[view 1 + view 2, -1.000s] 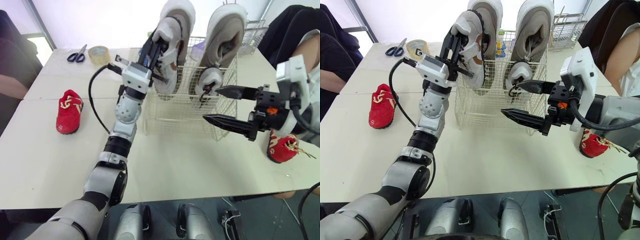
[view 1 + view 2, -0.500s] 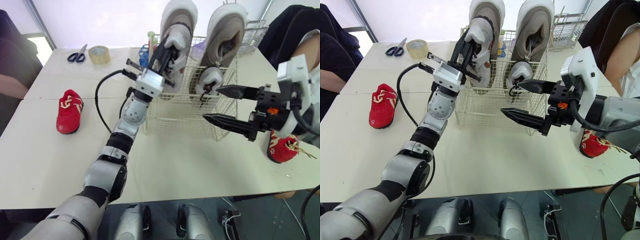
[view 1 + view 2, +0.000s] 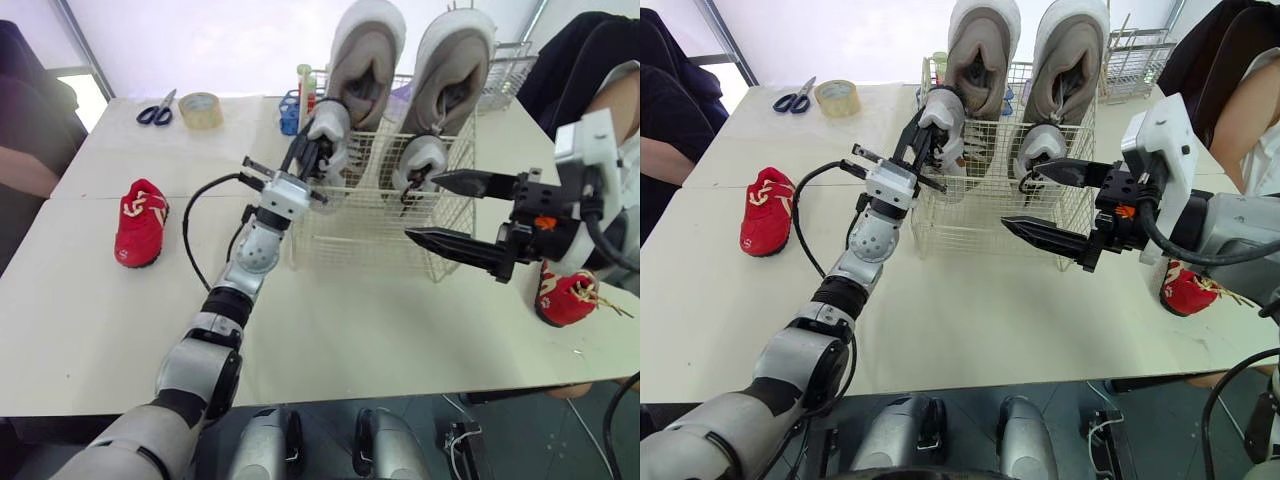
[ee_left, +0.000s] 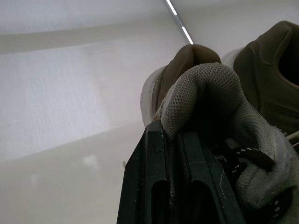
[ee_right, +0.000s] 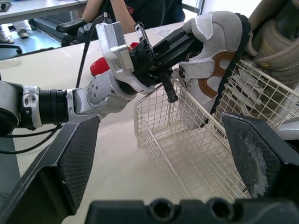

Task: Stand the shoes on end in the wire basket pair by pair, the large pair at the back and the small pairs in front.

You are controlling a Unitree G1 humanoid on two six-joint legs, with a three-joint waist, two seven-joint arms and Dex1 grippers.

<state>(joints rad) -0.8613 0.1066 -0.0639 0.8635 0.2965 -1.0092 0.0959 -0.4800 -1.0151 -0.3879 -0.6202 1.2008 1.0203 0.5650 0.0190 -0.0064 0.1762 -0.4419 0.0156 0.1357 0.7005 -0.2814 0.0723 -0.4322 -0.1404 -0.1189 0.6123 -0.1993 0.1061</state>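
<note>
Since the left hand (image 3: 308, 152), still gripping the small grey sneaker (image 3: 332, 128), has lowered it into the wire basket (image 3: 360, 225) at upper centre, this pair seems almost placed, while the right hand (image 3: 422, 208) waits open.

This has the look of a robotics lab or test room, not a home. Plain white tables (image 3: 90, 300) are pushed edge to edge into one broad work surface. A pair of scissors (image 3: 154, 111) and a roll of tape (image 3: 201, 109) lie at the far left. One person (image 3: 30, 115) sits close against the left edge and another (image 3: 585, 50) at the far right. A spare wire rack (image 3: 505, 65) stands at the far right. Strip lights (image 4: 187, 35) run across a bare white ceiling.
</note>
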